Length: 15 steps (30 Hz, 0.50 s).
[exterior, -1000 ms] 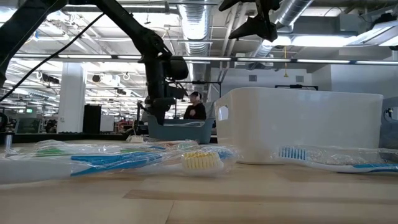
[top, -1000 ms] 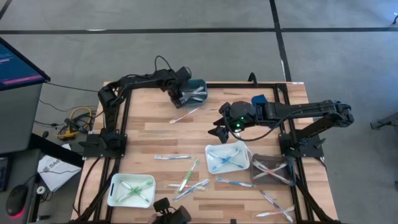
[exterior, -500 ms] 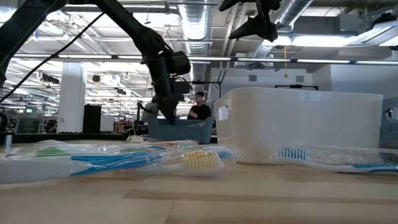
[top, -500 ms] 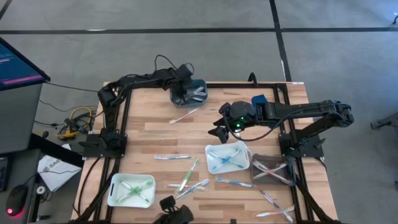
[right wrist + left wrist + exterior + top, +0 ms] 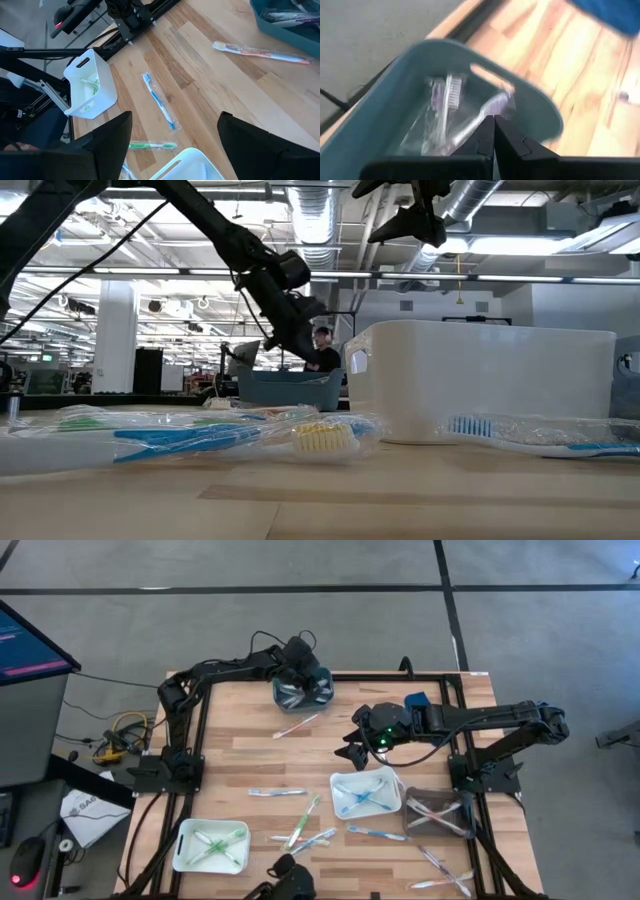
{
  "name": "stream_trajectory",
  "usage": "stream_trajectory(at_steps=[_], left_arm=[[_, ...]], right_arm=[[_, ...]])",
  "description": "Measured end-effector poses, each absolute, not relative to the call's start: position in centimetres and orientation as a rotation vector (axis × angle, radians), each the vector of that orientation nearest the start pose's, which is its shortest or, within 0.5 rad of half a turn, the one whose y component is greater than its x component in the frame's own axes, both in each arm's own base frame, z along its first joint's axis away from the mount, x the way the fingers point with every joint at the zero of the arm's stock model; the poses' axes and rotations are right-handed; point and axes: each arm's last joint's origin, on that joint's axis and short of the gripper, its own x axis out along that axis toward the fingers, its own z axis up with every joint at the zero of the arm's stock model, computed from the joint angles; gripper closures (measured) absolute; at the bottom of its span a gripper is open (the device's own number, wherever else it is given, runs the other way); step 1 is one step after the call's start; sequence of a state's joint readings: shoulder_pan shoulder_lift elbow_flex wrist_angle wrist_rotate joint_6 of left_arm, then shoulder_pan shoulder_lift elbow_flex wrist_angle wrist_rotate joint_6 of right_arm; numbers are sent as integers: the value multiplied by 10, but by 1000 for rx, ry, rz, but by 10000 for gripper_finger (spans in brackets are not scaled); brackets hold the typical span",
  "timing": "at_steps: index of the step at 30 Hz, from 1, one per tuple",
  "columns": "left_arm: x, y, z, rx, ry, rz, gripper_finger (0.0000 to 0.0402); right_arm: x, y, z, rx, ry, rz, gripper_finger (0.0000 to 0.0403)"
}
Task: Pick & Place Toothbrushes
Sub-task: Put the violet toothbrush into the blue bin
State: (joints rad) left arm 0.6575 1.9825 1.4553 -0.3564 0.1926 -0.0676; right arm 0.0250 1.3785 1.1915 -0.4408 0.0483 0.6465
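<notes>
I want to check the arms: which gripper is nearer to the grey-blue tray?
Left. The left gripper hangs shut just above the grey-blue tray; the right gripper waits open mid-table, apart from it.

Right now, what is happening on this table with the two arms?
Toothbrushes are being sorted into trays by colour. The left gripper, shut and empty, hovers over the grey-blue tray at the table's far edge, where wrapped toothbrushes already lie. The right gripper waits open above the middle of the table. More brushes, such as a blue one, lie loose on the wood.
</notes>
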Motion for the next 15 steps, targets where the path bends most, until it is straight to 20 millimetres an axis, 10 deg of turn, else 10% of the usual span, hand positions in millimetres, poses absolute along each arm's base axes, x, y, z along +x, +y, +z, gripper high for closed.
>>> stream_trajectory(at_steps=[15], left_arm=[[344,268,170,-711,785,571,401]], right_arm=[[300,4,319,604,598,-222,117]])
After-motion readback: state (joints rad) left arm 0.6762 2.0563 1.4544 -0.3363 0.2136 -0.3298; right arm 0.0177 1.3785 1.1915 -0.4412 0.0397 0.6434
